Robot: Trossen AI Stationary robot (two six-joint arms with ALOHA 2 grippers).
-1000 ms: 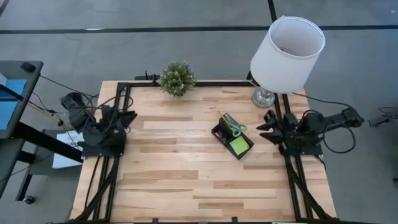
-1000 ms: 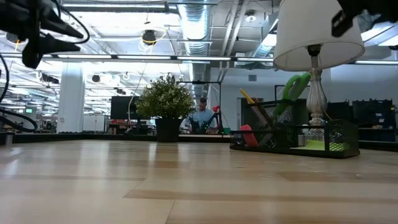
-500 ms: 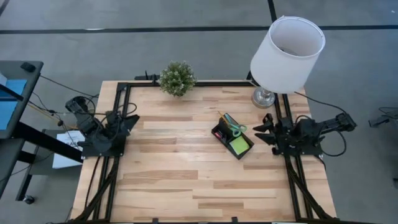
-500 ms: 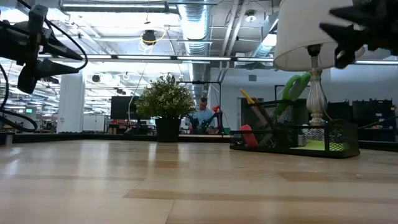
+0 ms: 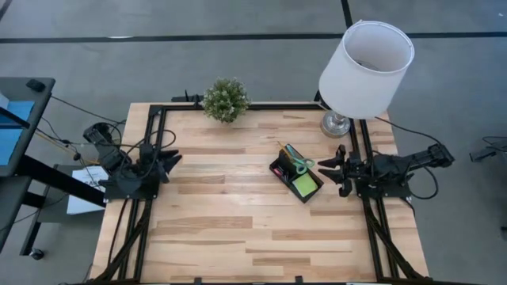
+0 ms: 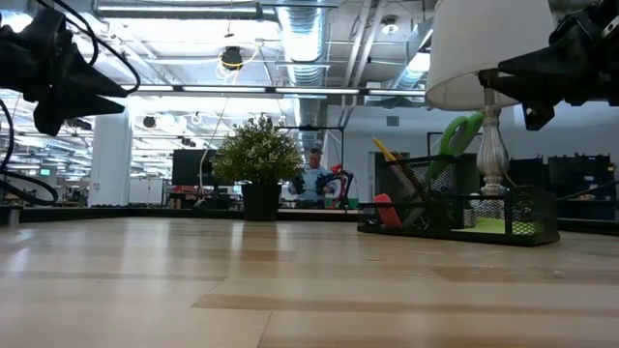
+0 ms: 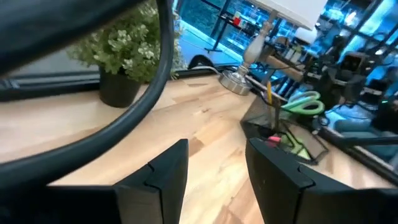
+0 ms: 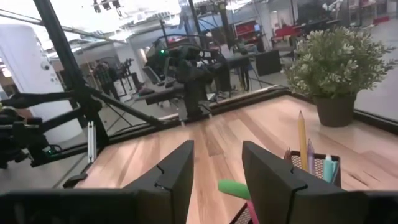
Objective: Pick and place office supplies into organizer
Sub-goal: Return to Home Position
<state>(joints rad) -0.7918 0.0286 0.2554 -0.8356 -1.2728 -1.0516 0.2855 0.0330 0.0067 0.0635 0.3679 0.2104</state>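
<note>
From above, the black organizer point(image 5: 274, 166) sits right of the middle of the counter point(image 5: 230, 222), skew to its edges. Its long axis runs from the plant point(image 5: 226, 100) side toward the near right. The scissors point(image 5: 299, 161) and pencil point(image 5: 282, 149) stand in the end nearer the plant, and the sticky-note pad point(image 5: 305, 185) lies in the other end. The right hand point(image 5: 333, 169) is just beside the organizer. The left hand point(image 5: 170, 161) is well apart, at the counter's left edge. A lamp point(image 5: 366, 59) stands at the far right corner.

The level view adds height. The scissors point(image 6: 462, 130) stand handles up and the pencil point(image 6: 384, 152) leans left. Both the left hand point(image 6: 116, 97) and the right hand point(image 6: 513, 92) hang clear of the counter. A person point(image 6: 314, 179) shows far behind.

In the left wrist view, the left hand point(image 7: 214, 168) is parted to a middling gap and empty.

In the right wrist view, the right hand point(image 8: 216, 165) is likewise parted and empty. Here a teal pen point(image 8: 328, 168) shows beside the pencil point(image 8: 302, 137).
</note>
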